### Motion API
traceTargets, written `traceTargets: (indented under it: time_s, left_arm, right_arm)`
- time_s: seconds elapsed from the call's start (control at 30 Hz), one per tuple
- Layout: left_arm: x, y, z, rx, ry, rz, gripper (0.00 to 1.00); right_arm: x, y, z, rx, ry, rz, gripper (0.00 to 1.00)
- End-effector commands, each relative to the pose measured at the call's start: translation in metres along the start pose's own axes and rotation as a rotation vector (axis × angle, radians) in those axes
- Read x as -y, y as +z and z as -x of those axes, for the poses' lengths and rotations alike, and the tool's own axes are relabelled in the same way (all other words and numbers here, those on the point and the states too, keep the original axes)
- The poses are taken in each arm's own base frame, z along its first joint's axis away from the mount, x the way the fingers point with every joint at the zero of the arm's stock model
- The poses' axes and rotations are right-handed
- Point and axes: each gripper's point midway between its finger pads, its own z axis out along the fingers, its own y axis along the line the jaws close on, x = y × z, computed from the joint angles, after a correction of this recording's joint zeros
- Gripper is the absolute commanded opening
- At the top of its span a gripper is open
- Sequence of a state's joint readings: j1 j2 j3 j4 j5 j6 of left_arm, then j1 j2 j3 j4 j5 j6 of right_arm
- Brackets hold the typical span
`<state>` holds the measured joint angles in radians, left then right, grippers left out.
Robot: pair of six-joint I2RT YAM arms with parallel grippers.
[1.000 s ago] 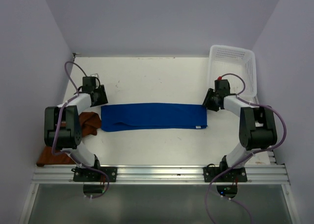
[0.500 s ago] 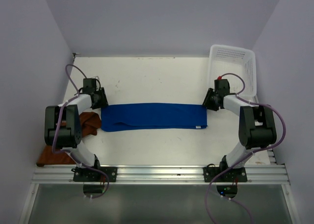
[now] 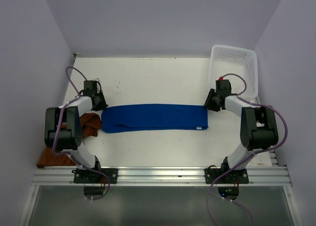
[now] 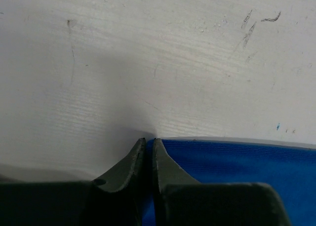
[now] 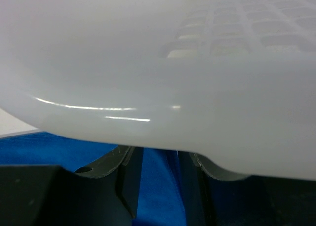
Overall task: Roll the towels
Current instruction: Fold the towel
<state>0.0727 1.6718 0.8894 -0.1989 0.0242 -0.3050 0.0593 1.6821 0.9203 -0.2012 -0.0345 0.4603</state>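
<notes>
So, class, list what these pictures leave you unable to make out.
Brown towel: top view, left arm covers much of it.
Right pincer tips: right wrist view, blurred basket hides them, so any grip on blue towel is unclear; top view, too small.

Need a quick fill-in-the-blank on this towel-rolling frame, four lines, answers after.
1. The flat towel in the middle is coloured ___.
2. The brown towel lies bunched beside the ___ arm.
3. The basket sits in the far ___ corner.
4. The left gripper is closed on the flat towel's ___.

Missing words: blue; left; right; corner.
</notes>
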Motion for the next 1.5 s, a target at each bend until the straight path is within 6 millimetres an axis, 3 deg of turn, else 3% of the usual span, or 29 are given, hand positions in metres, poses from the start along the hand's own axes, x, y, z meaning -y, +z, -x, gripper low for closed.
traceTargets:
  time_s: [0.0,0.1,0.43,0.8,1.1,1.3,1.47]
  left_arm:
    - [0.002,0.002,0.006,0.010,-0.011,-0.021,0.07]
    - [0.004,-0.004,0.011,0.041,-0.018,-0.037,0.00]
    - [0.017,-0.017,0.019,0.075,-0.010,-0.105,0.00]
    - [0.021,-0.021,0.024,0.084,0.007,-0.123,0.00]
    - [0.025,-0.022,0.024,0.083,0.010,-0.145,0.00]
    - [0.026,-0.023,0.025,0.084,0.010,-0.153,0.00]
    - [0.026,-0.025,0.029,0.101,0.013,-0.149,0.00]
  right_arm:
    - [-0.006,-0.008,0.026,0.075,-0.006,0.003,0.37]
    - [-0.006,-0.009,0.027,0.080,-0.009,0.004,0.37]
    - [-0.016,-0.015,0.045,0.140,0.003,0.032,0.45]
    - [-0.019,0.002,0.020,0.070,-0.013,-0.010,0.40]
    - [0.003,0.005,0.012,0.063,-0.025,-0.117,0.37]
    - [0.004,0.010,0.007,0.049,-0.026,-0.119,0.29]
    - [-0.002,0.010,0.006,0.041,-0.031,-0.090,0.12]
